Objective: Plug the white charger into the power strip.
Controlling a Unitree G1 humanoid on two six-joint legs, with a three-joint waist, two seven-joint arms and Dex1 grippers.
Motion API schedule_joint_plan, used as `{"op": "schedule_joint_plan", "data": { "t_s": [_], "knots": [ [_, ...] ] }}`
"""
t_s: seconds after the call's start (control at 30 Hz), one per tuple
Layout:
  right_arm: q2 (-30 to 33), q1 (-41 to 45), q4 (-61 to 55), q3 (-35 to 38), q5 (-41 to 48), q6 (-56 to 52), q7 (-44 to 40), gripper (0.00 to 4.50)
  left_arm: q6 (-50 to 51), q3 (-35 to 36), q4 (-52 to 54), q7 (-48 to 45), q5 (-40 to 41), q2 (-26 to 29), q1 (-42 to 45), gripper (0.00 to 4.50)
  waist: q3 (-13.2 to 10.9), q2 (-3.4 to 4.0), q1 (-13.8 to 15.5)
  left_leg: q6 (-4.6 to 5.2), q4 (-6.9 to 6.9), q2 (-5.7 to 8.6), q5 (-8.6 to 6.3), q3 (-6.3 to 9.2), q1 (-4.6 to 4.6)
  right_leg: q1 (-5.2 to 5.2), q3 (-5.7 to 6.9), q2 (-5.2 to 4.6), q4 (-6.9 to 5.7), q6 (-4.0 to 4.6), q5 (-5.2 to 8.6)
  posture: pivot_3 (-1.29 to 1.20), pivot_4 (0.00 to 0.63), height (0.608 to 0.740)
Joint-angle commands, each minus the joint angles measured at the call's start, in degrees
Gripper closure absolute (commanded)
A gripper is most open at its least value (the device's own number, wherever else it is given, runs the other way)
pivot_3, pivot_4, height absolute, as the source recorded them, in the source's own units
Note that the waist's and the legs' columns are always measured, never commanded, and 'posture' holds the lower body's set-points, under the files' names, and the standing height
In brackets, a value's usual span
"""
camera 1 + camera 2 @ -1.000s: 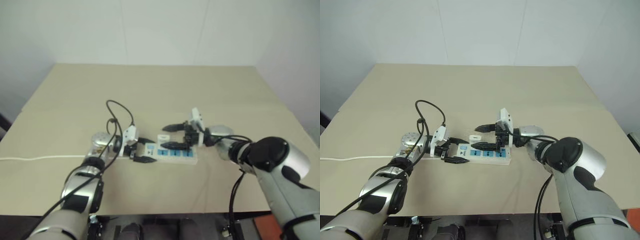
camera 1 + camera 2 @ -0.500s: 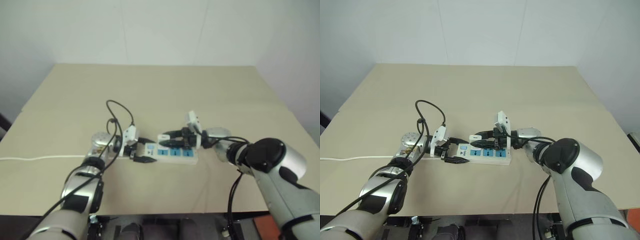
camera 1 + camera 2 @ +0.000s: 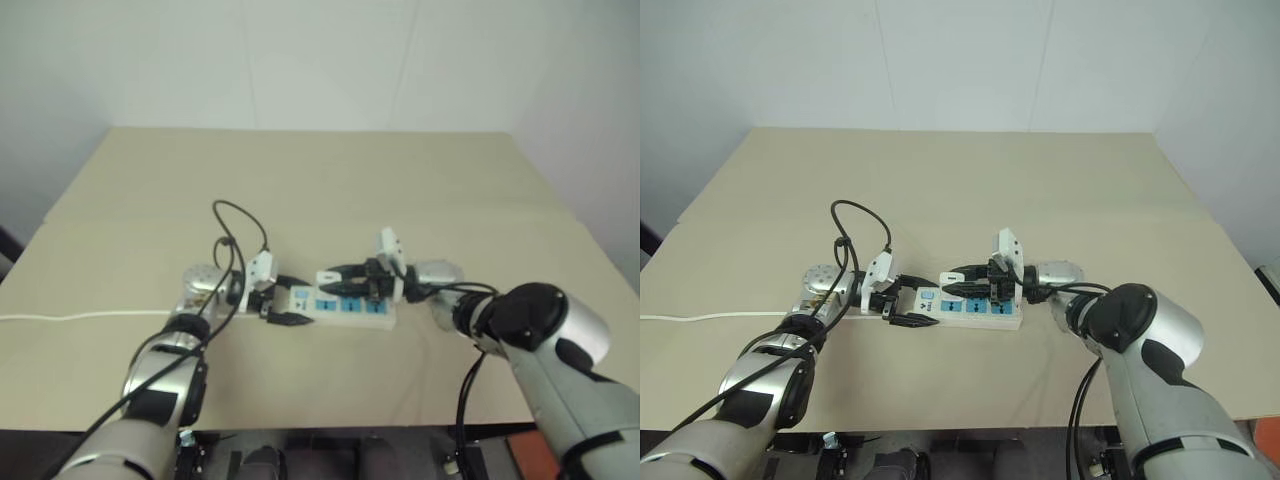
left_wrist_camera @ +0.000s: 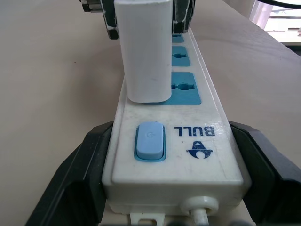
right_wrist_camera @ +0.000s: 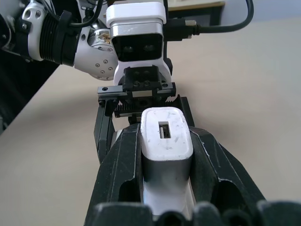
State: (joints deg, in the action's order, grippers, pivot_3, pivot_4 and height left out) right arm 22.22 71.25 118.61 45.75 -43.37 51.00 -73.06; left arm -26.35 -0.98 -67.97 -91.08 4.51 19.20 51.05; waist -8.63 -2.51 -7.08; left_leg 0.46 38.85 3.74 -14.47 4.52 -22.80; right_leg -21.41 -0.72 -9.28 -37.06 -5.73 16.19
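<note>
The foot of the white charger (image 4: 143, 49) hides the socket beneath it on the power strip (image 4: 178, 155), so whether its pins are fully seated cannot be told. The strip's far end is hidden behind the charger and the right gripper's fingers in the left wrist view, and its cord (image 4: 200, 214) leaves at the frame's edge. In the right wrist view the right gripper's fingers (image 5: 120, 174) cover the charger's sides, and the charger hides most of the strip behind it.

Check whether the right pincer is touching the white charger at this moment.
Touching. The right wrist view shows both black fingers pressed against the white charger, which stands on the power strip.
</note>
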Motion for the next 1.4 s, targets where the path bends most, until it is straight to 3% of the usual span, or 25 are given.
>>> {"op": "schedule_joint_plan", "data": {
  "t_s": [0.03,0.5,0.9,1.23,1.4],
  "knots": [
    [-0.7,-1.7,1.4,-2.1,-2.8,3.8,2.9,3.39,-0.7,0.1,0.9,0.2,0.0,0.1,0.2,1.21,0.0,0.0,0.0,-0.01,0.0,0.0,0.0,0.0,0.01,0.0,0.0,0.0,-0.01,0.0,0.0,0.0,0.15,0.74],
    [-1.1,-1.3,1.4,-3.4,-2.6,-1.9,3.6,3.39,-0.5,0.2,1.0,0.0,0.3,0.1,0.2,1.21,0.0,0.0,-0.3,-0.01,-0.01,-0.03,0.0,-0.01,0.26,0.21,0.0,0.02,-0.02,0.0,0.0,0.0,0.15,0.74],
    [-0.7,-1.8,1.4,-3.1,-3.1,1.3,4.1,3.39,-0.8,0.0,0.9,0.3,0.0,0.2,0.1,1.21,0.0,0.0,-0.3,0.0,-0.01,-0.04,0.0,-0.01,0.31,0.25,-0.01,0.02,-0.02,0.0,0.0,0.0,0.15,0.74],
    [0.0,-2.7,1.4,-2.4,-4.0,6.4,5.2,0.12,-1.0,-0.1,0.6,0.6,-0.2,0.3,0.2,1.21,0.0,0.0,-0.1,0.0,-0.03,-0.02,0.0,-0.01,0.29,0.23,-0.01,0.01,-0.02,0.0,0.0,0.0,0.15,0.74],
    [0.9,-2.5,1.4,-2.7,-4.6,7.0,4.8,0.05,-1.1,-0.1,0.4,0.8,-0.2,0.3,0.3,1.21,0.0,-0.01,-0.1,0.0,-0.03,-0.02,0.0,-0.01,0.29,0.23,0.0,0.01,-0.01,0.0,0.0,0.0,0.15,0.74]
  ]
}}
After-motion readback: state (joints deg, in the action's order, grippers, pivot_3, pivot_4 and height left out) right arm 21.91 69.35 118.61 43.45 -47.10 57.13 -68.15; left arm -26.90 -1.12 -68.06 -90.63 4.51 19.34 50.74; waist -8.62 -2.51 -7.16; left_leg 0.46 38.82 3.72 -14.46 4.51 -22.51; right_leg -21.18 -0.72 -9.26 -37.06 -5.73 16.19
